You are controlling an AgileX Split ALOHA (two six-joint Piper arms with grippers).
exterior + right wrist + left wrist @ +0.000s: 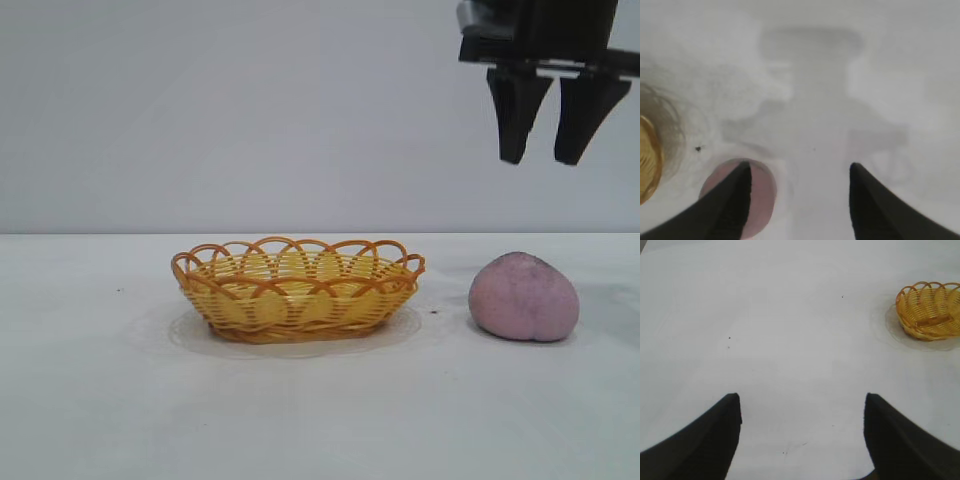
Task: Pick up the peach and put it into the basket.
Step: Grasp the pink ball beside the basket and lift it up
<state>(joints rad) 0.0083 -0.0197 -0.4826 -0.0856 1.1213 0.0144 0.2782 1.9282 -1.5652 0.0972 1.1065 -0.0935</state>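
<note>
The right gripper (pixel 546 155) hangs high above the peach (pixel 524 297), fingers parted and empty, while the basket (pixel 297 287) waits beside it on the surface (pixel 100 400), unfilled.

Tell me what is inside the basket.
The basket looks empty: only its own yellow weave shows through the rim loops and, in the left wrist view, on the floor. The near wall hides part of the bottom. The peach sits outside on the table.

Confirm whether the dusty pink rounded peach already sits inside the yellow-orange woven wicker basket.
No: the dusty pink rounded peach rests on the white table, beside the yellow-orange woven wicker basket.
</note>
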